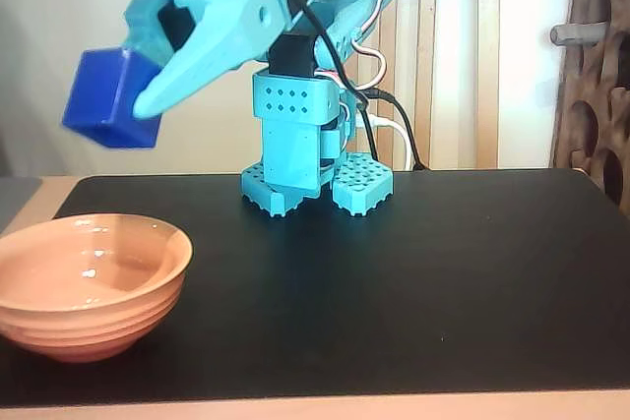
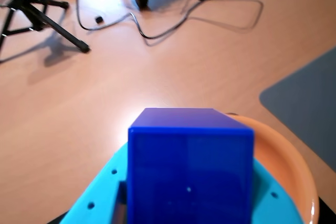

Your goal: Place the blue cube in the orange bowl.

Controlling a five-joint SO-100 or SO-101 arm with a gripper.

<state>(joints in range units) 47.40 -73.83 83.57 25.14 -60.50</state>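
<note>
The blue cube (image 1: pixel 108 98) hangs high in the air at the upper left of the fixed view, and my turquoise gripper (image 1: pixel 138 86) is shut on it. Below it and slightly left, the orange bowl (image 1: pixel 87 284) stands on the black mat with nothing visible inside. In the wrist view the blue cube (image 2: pixel 190 166) fills the lower middle, held in my gripper (image 2: pixel 189 192), and part of the orange bowl's rim (image 2: pixel 291 166) shows behind it on the right.
The arm's base (image 1: pixel 315 179) stands at the back of the black mat (image 1: pixel 413 282). A brown perforated panel (image 1: pixel 596 76) stands at the right edge. The wrist view shows a wooden floor with cables (image 2: pixel 199 14) and a tripod leg (image 2: pixel 47 22).
</note>
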